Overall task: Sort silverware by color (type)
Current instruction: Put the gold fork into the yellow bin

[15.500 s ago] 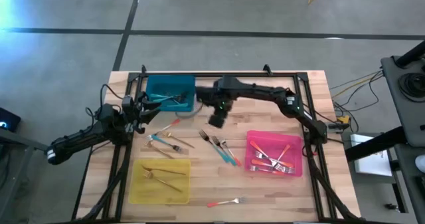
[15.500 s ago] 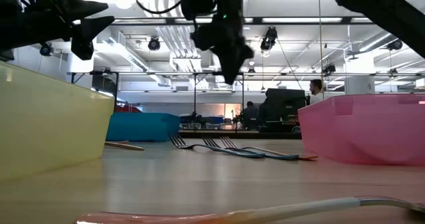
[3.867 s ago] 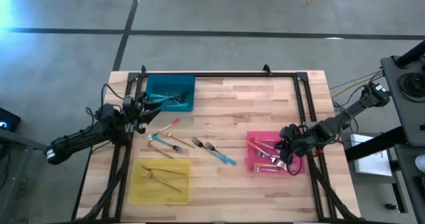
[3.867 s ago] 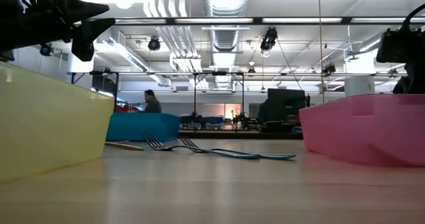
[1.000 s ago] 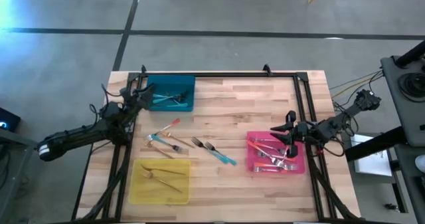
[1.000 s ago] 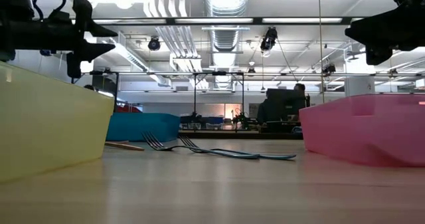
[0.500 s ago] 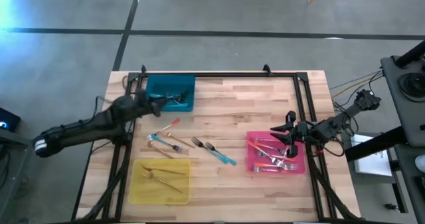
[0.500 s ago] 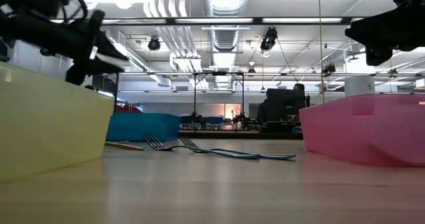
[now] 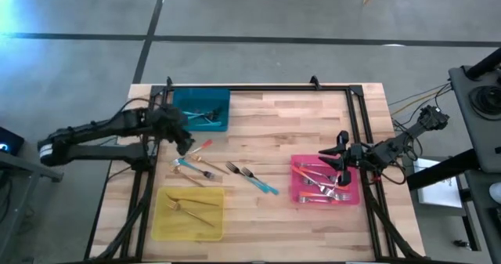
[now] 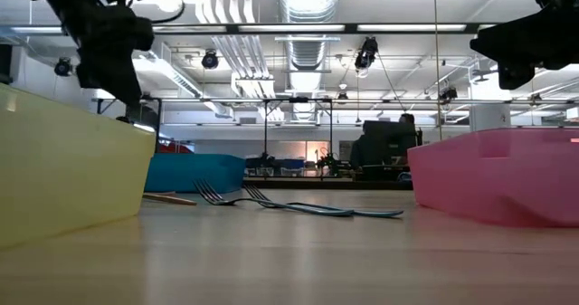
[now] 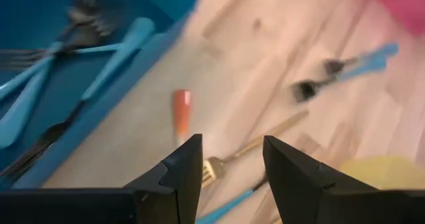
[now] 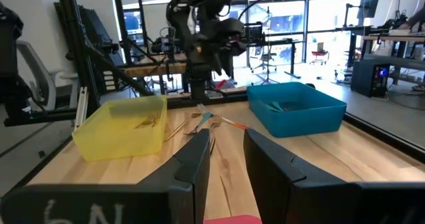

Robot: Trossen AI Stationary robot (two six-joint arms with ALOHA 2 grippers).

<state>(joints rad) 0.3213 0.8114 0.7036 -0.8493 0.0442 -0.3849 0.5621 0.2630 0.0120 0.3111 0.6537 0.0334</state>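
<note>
My left gripper [image 9: 186, 144] [image 11: 229, 151] hovers open, pointing down, over loose forks just in front of the teal tray [image 9: 221, 124]. Below it lie a coral-handled fork [image 9: 200, 147] [image 11: 182, 108], a gold fork [image 11: 255, 142] and a teal-handled fork [image 9: 188, 167]. Two more teal-handled forks [image 9: 254, 178] [image 11: 352, 62] lie at mid-table. The teal tray holds teal forks [image 11: 73, 58], the pink tray [image 9: 296, 192] coral ones [image 9: 321, 187], the yellow tray [image 9: 160, 221] gold ones [image 9: 192, 209]. My right gripper [image 9: 333, 160] [image 12: 227, 147] waits open above the pink tray.
A dark frame [image 9: 258, 89] runs along the table's far edge and down both sides. Bare wood lies between the teal tray and the pink tray and along the near edge right of the yellow tray. A room with desks shows beyond the table in the low view.
My left arm has lowered its gripper by the teal tray's near corner and tipped it down over the loose forks. The coral-handled fork that lay by the table's near edge is gone from there.
</note>
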